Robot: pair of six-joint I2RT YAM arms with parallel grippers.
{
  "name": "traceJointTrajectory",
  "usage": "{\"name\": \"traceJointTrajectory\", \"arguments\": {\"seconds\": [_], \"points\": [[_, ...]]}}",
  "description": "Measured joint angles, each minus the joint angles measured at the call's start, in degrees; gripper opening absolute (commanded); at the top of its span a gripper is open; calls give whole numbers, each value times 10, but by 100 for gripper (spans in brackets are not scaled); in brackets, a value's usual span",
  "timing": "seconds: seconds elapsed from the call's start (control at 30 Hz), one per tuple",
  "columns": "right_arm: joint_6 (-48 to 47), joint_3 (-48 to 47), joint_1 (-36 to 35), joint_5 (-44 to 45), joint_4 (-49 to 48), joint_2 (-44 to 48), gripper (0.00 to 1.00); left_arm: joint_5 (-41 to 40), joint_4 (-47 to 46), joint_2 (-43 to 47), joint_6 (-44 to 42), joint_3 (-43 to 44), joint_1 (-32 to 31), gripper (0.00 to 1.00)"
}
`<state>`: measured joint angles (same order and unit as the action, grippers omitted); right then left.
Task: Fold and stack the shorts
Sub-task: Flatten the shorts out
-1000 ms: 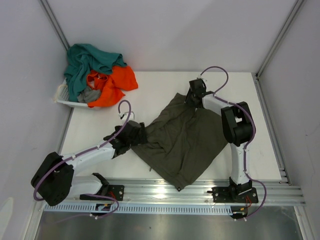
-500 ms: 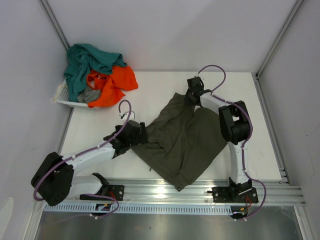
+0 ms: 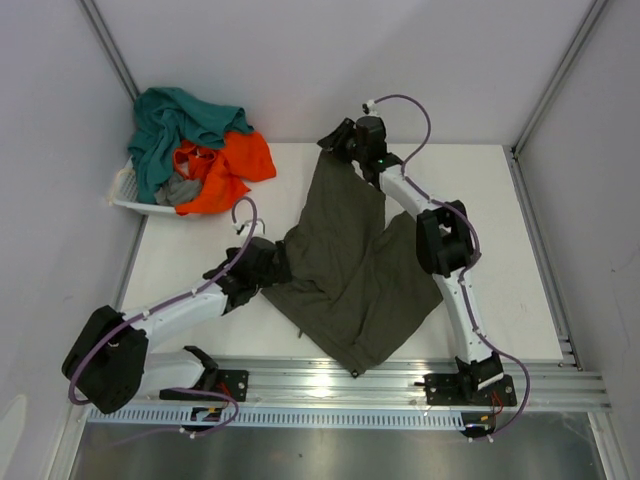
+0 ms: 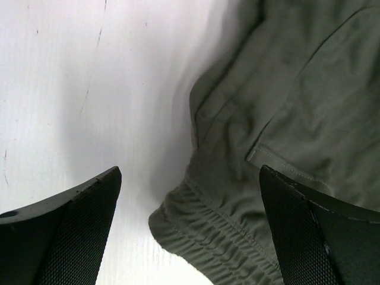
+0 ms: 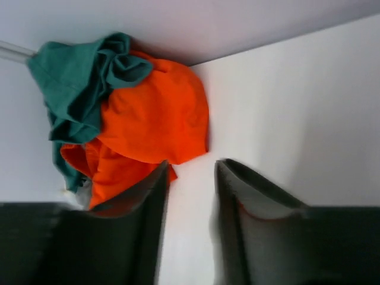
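Left claw (image 4: 190,178) stands wide open over the elastic waistband edge of the olive shorts (image 3: 350,270), which are spread on the worktop (image 3: 500,200), long axis far-to-near. Right claw (image 5: 191,163) is at the far corner; grip cannot be told.

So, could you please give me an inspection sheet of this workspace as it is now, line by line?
Surface: white table, faint scratches in the left wrist view.
Job's things: olive shorts spread unfolded mid-table; teal shorts, orange shorts and grey cloth heaped in the basket.
Clutter: white basket at the far left corner.
Grippers: left gripper open over the olive waistband; right gripper at the shorts' far end, jaws narrowly apart, grip unclear.
Cables: purple cables looped along both arms.
Surroundings: grey walls; metal rail at the near edge.
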<state>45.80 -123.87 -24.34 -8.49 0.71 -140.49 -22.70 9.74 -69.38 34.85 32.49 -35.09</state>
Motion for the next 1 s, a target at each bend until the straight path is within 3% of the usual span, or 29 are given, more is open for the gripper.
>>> {"name": "traceJointTrajectory", "arguments": {"seconds": [0.03, 0.07, 0.27, 0.43, 0.6, 0.77, 0.87, 1.0], "points": [[12, -19, -1, -16, -21, -20, 82, 2, -2, -1, -1, 0, 3, 99], [26, -25, -1, -30, -43, -33, 99, 4, -4, -2, -3, 0, 6, 99], [48, -19, 2, -73, -90, -63, 100, 9, -9, -11, -4, 0, 17, 99], [16, 39, 8, -77, -100, -20, 100, 12, -9, -11, -4, 0, 26, 99], [-63, 66, 12, -47, -17, 59, 99, 20, 3, -9, -4, 4, 28, 99], [-114, 167, 23, 0, 60, 214, 100, 26, 25, 57, -4, 0, 23, 99], [-122, 243, 43, 42, 120, 316, 99, 0, 45, 115, 3, -1, -30, 99], [-129, 384, 72, 127, 190, 452, 84, -34, 78, 127, 32, 7, -179, 99]]}}
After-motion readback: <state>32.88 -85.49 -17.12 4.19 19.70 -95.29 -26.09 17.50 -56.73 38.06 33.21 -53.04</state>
